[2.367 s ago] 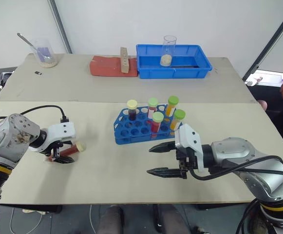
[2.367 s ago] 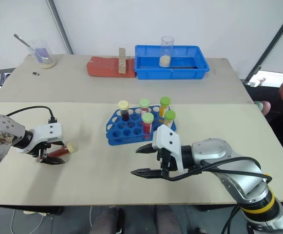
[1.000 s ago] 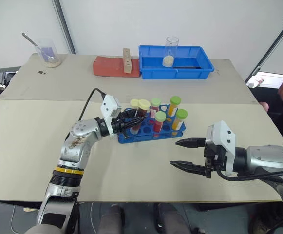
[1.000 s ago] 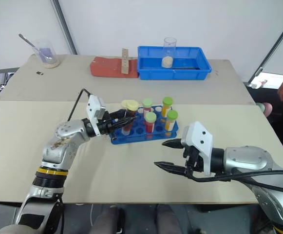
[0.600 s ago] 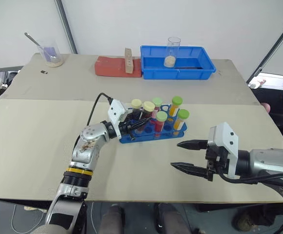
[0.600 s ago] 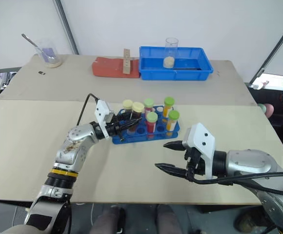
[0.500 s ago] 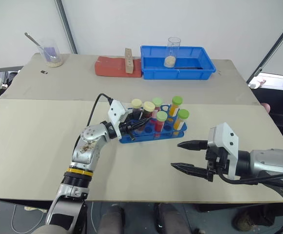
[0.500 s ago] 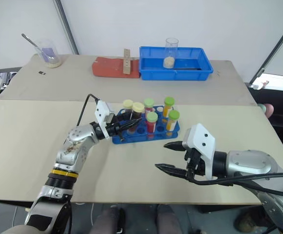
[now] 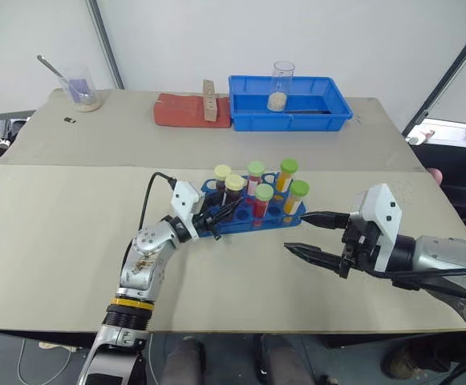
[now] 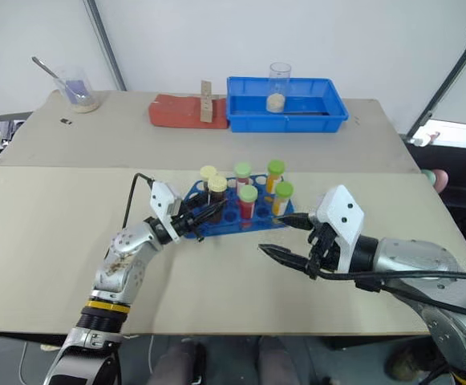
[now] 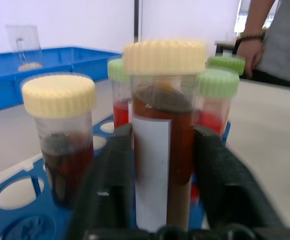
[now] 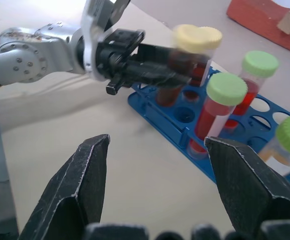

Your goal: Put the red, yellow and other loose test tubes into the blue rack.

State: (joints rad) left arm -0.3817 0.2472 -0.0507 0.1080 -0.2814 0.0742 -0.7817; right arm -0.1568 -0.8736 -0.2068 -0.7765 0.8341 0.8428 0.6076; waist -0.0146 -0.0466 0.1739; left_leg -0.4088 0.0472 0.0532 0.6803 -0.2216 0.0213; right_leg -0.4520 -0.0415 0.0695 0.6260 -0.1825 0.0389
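From the head views, the blue rack [image 9: 253, 210] sits mid-table with the left gripper [image 9: 226, 210] at its near-left corner, far closer than the right gripper [image 9: 319, 233], which hangs spread and empty off the rack's right end. The dark red tube with the pale yellow cap [image 9: 233, 191] stands upright between the left fingers, seemingly seated in a hole, so the release looks nearly done.

Along the left wrist view, that tube rises vertically between the two black fingers [image 11: 110, 190]; whether they pinch it or have just parted I cannot tell.

Through the right wrist view, the right fingers [image 12: 80, 180] gape wide, the rack beyond them.
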